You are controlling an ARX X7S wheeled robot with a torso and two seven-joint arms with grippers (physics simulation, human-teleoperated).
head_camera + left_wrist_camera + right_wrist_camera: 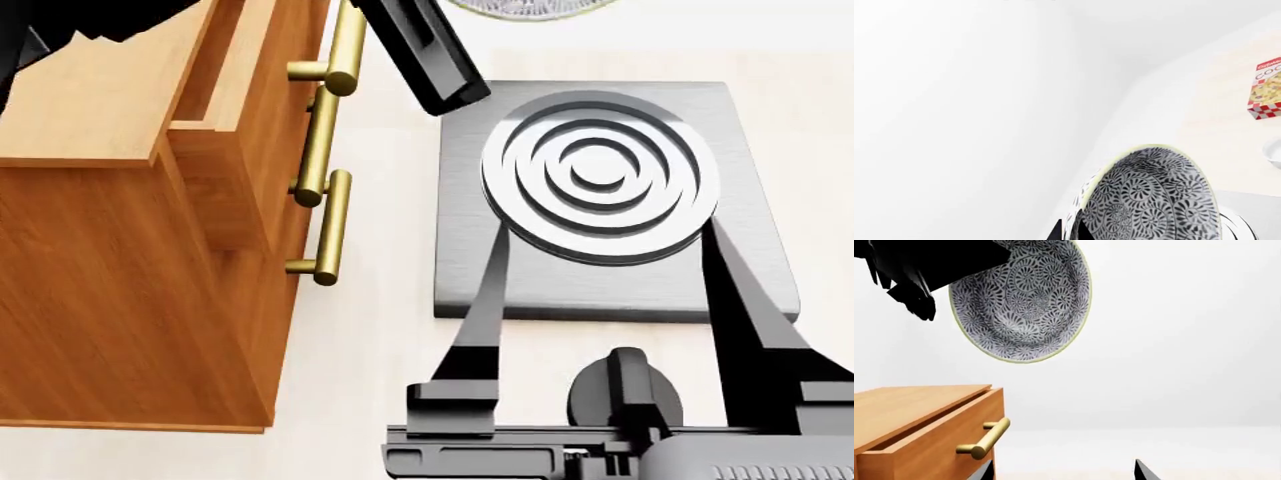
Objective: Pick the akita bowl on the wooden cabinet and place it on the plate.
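The small deep round akita bowl with its fine grey-and-white swirl pattern (1021, 302) is already off the tall orange-brown wooden cabinet with brass bar handles (917, 415). In the right wrist view it hangs in the air above and beyond the cabinet's top, tilted so its patterned inside faces the camera, with the black left arm covering its upper edge. The left wrist view shows the same bowl (1151, 200) right at the left gripper (1074, 231), whose dark fingers sit at the bowl's rim, so the jaws appear clamped on the bowl.

In the head view only the bowl's rim (534, 8) shows at the top edge, past the grey square stove with a ringed burner (601, 170).

The right gripper (1064, 471) carries nothing; only its two dark fingertips show, set well apart, so it looks released.

So the pick looks done. What remains is the carry and the setting down. The plate appears in none of these views, so how near the bowl is to it cannot be judged.
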